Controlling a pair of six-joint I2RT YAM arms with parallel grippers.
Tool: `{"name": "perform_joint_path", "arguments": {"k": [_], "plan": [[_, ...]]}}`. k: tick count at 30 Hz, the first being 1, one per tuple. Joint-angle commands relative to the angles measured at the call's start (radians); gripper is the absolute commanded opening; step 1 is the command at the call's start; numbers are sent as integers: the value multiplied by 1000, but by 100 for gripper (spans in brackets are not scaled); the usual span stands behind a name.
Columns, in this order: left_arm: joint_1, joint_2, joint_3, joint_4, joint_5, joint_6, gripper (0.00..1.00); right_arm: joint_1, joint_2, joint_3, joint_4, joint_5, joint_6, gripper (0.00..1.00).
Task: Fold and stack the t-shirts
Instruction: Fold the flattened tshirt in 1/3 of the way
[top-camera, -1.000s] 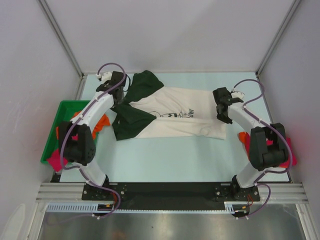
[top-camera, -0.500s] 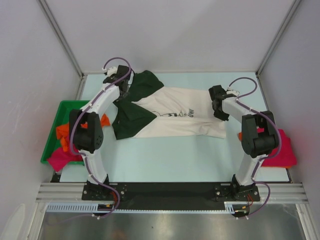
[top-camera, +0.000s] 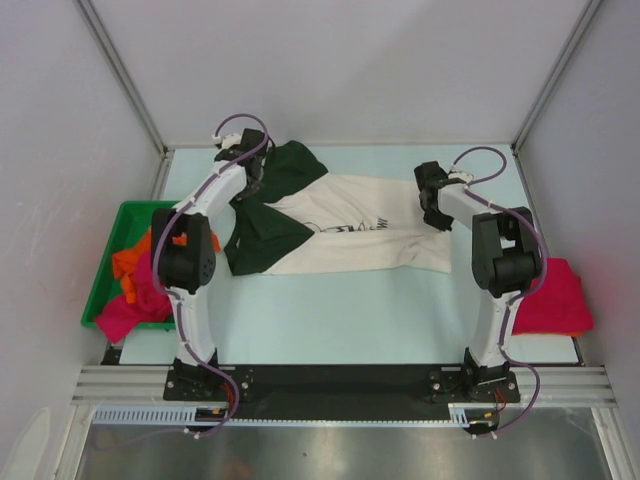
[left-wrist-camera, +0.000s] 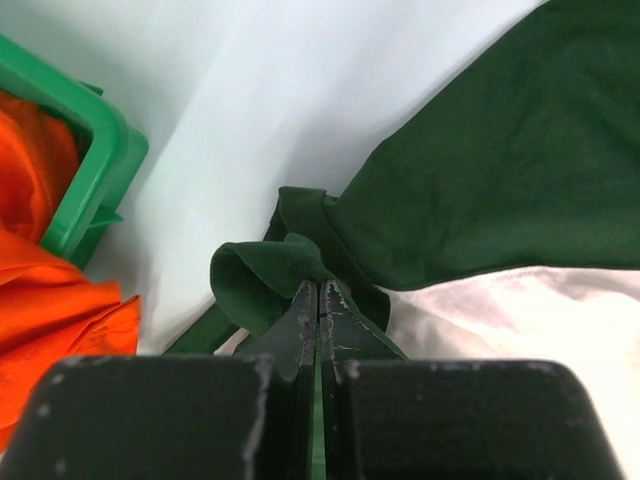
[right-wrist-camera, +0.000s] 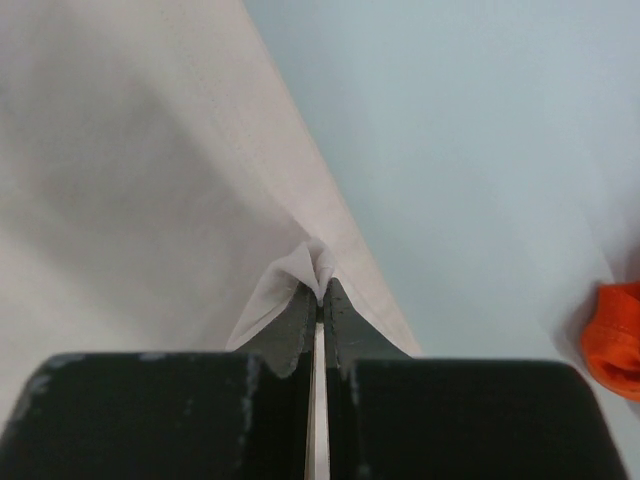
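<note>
A cream t-shirt (top-camera: 350, 238) with dark green sleeves and a black print lies mostly flat across the middle of the table. My left gripper (top-camera: 251, 186) is at its left end. In the left wrist view that gripper (left-wrist-camera: 318, 291) is shut on a fold of the dark green sleeve (left-wrist-camera: 270, 275). My right gripper (top-camera: 432, 216) is at the shirt's right end. In the right wrist view it (right-wrist-camera: 320, 292) is shut on a small peak of the cream hem (right-wrist-camera: 310, 262). An orange t-shirt (top-camera: 132, 260) and a magenta one (top-camera: 125, 312) fill the bin. A crimson t-shirt (top-camera: 550, 297) lies at the right.
The green plastic bin (top-camera: 103, 262) stands at the table's left edge, and its rim (left-wrist-camera: 95, 170) is close to my left gripper. A red-orange cloth edge (right-wrist-camera: 618, 342) shows at the right of the right wrist view. Grey walls close in the table at the back and sides.
Both arms have stretched toward the back wall, carrying the pinched ends of the cream shirt slightly away. The right arm now covers less of the crimson shirt. Both grippers stay shut.
</note>
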Motion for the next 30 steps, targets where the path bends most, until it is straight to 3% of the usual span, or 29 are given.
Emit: {"name": "perform_joint_path", "arguments": {"k": [1,7,8,9,10,12,13,14,16,19,23,30], "plan": [[9,32,90,-10,5,28,0,-10,35,72,16,35,-14,0],[9,33,106,-16,13,33,0,-10,47,68,21,25,-40,0],[9,29,106,-14,13,34,2,-9,15,57,43,23,-44,4],[9,24,107,-14,15,37,12,-9,-3,48,57,22,-50,10],[9,7,110,-11,16,39,16,-1,-19,40,68,28,-66,24],[9,-16,115,-13,24,43,32,5,-63,49,61,46,-73,43],[6,-28,115,-14,22,45,39,5,-83,51,54,64,-75,60],[5,-60,115,-13,24,48,51,13,-98,54,42,72,-80,66],[-5,-97,98,-14,21,54,60,19,-157,49,19,94,-83,76],[-29,-181,28,-10,21,44,63,54,-235,7,-13,98,-83,75],[-106,-327,-133,27,18,28,54,134,-336,-137,-18,63,-23,70],[-267,-416,-388,89,42,-36,49,229,-404,-394,16,-35,124,59]]}}
